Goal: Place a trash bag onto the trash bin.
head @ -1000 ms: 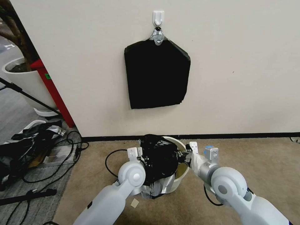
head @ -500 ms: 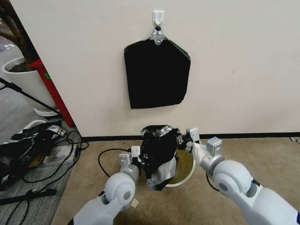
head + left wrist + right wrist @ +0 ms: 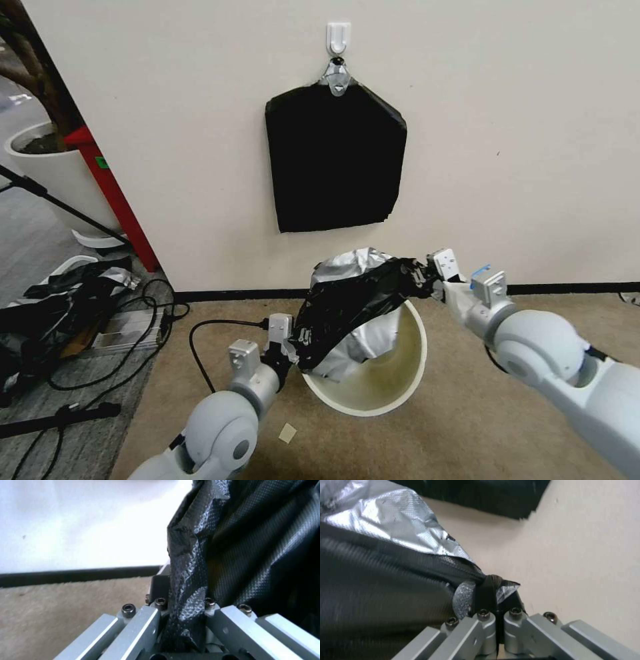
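Beige carpet (image 3: 520, 427) runs up to a cream wall (image 3: 520, 133) with a dark baseboard (image 3: 567, 289), and a flat black pack (image 3: 335, 159) hangs on the wall from a white hook (image 3: 338, 36). Off to our left side we see a tangle of cables (image 3: 143, 313), a black-and-white heap (image 3: 60, 300), a red post (image 3: 113, 193) and a white planter (image 3: 50, 170).

We hold the trash bag (image 3: 353, 303) stretched between our two grippers. Our left gripper (image 3: 288, 348) is clamped on the bag's lower edge; in the left wrist view the black film (image 3: 213, 555) is pinched between the fingers (image 3: 146, 620) and rises away from them. Our right gripper (image 3: 427, 280) is closed tight on a bunched corner of the rim, with a silver tape patch (image 3: 386, 522) of the bag just beyond its fingers (image 3: 483, 627) in the right wrist view.

The trash bin (image 3: 393, 387) sits below and between the grippers, upright so its cream mouth faces up. The bag hangs over the bin's far left rim, and part of it dips into the opening.

Our left arm (image 3: 220, 427) reaches forward low, its gripper just beside the bin's left rim. Our right arm (image 3: 567, 373) extends forward and inward, higher, with its gripper above the bin's far rim.
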Available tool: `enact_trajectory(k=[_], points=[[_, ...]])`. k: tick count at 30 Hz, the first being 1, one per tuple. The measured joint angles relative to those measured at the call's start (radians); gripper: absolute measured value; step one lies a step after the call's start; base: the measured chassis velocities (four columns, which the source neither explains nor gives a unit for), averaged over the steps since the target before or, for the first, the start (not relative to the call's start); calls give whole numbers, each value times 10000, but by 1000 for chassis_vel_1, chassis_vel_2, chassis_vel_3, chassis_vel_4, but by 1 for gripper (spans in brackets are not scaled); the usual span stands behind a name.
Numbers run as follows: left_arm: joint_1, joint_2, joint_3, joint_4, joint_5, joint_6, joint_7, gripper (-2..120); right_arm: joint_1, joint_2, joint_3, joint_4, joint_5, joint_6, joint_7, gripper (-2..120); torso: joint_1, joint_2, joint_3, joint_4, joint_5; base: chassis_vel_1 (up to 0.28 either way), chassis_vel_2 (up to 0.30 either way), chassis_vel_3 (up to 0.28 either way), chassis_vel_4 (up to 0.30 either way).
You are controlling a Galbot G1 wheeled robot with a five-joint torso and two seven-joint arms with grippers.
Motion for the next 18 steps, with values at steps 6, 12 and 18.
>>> enact_trajectory(k=[6, 12, 18], points=[[189, -17, -386, -108, -422, -512, 218, 3, -1402, -777, 1231, 404, 441, -12, -671, 0, 0, 0, 0, -1, 1, 0, 0, 0, 0], [245, -145, -695, -107, -681, -676, 76, 3, -4021, -642, 3131, 783, 61, 139, -1400, 0, -1, 0, -1, -2, 0, 0, 0, 0, 0], [287, -166, -871, -361, -1207, -679, -121, 3, -5274, 71, 3511, 904, -744, 339, -1764, 0, 0, 0, 0, 0, 1, 0, 0, 0, 0]])
